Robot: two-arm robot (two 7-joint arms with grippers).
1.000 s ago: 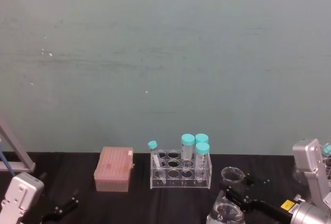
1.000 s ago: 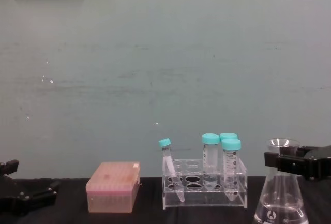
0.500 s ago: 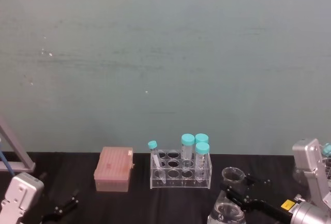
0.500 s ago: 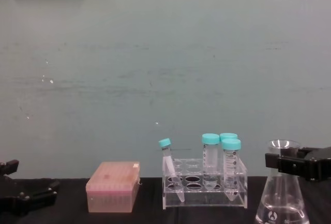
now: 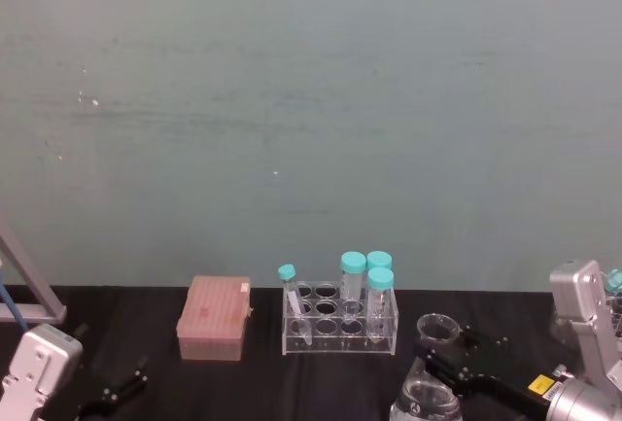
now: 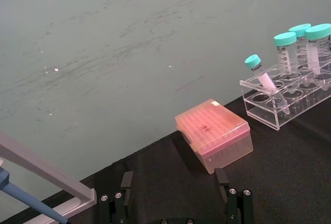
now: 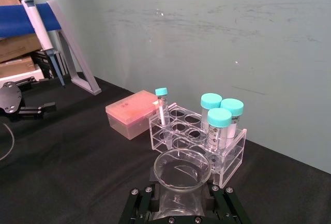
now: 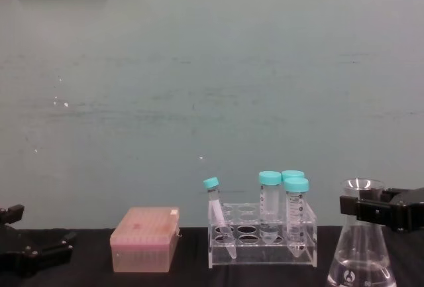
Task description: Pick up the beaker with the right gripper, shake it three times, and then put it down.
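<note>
On the black table point(image 5: 262, 382), a pink pipette-tip box point(image 5: 214, 318) sits beside a clear acrylic tube rack point(image 5: 339, 324) holding three upright teal-capped tubes point(image 5: 354, 279) and one slimmer tilted tube point(image 5: 292, 295), before a teal wall point(image 5: 311, 110).

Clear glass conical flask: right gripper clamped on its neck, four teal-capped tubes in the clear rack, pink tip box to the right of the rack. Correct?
One error. In the chest view the pink tip box sits to the left of the clear rack, not the right. The rest holds: the right gripper clamps the neck of the clear glass conical flask, and four teal-capped tubes stand in the rack.
</note>
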